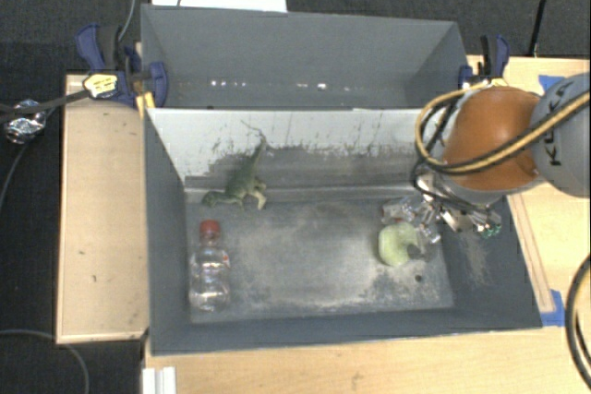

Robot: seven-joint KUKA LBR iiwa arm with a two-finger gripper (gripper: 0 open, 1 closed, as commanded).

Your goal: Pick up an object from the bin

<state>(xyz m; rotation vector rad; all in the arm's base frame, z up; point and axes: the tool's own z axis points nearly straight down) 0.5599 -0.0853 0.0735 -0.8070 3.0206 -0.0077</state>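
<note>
Right of bin (pixel 314 263): jaws over pale green lump (pixel 397 248); grip state not discernible. Left: green dinosaur (pixel 242 185), clear bottle (pixel 210 270).

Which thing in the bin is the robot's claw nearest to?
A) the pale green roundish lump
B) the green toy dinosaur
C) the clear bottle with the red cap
A: the gripper is right beside the pale green lump at the bin's right, while the dinosaur and the bottle lie at the left.
</note>
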